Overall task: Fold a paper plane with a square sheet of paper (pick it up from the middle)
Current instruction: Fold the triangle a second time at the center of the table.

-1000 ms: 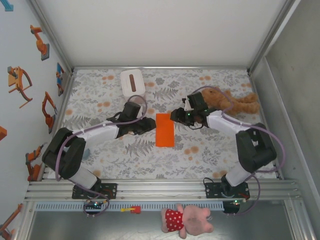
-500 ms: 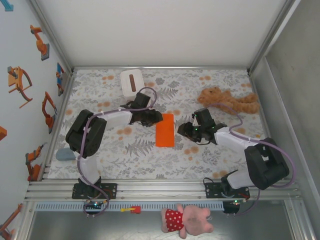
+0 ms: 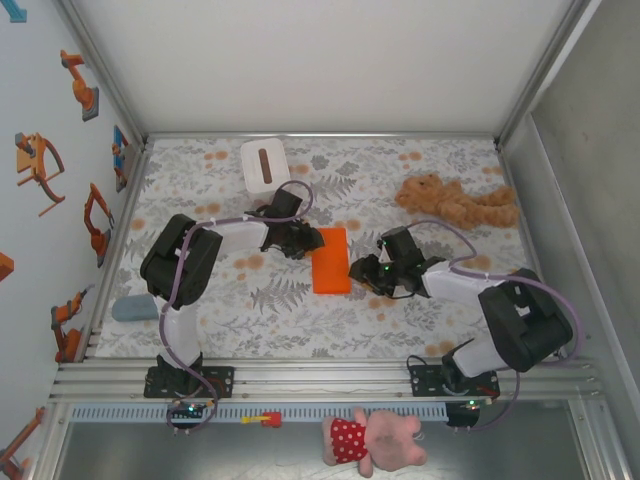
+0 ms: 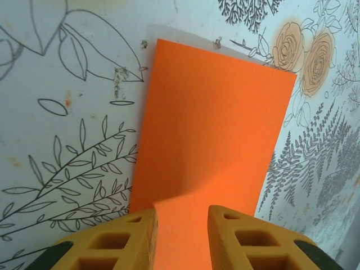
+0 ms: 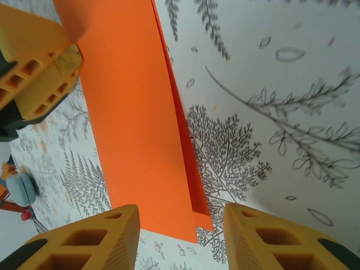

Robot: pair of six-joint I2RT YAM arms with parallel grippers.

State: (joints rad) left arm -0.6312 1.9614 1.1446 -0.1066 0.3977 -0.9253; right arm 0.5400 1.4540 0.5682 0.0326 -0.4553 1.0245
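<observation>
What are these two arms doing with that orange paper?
They are folding a paper plane. The paper lies flat on the flowered table, folded in half into a rectangle, with no plane shape yet. The left arm has its jaws open over the paper's far end. The right arm has its jaws open at the near right corner, where two layers show. Neither seems to grip it.

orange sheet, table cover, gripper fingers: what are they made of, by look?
Orange sheet: thin matte paper, folded double; stacked layer edges show at the right wrist. Table cover: probably printed vinyl or cloth; flat floral print, scuffed. Left gripper fingers: probably moulded or printed plastic; matte yellow-orange, open cells.
</observation>
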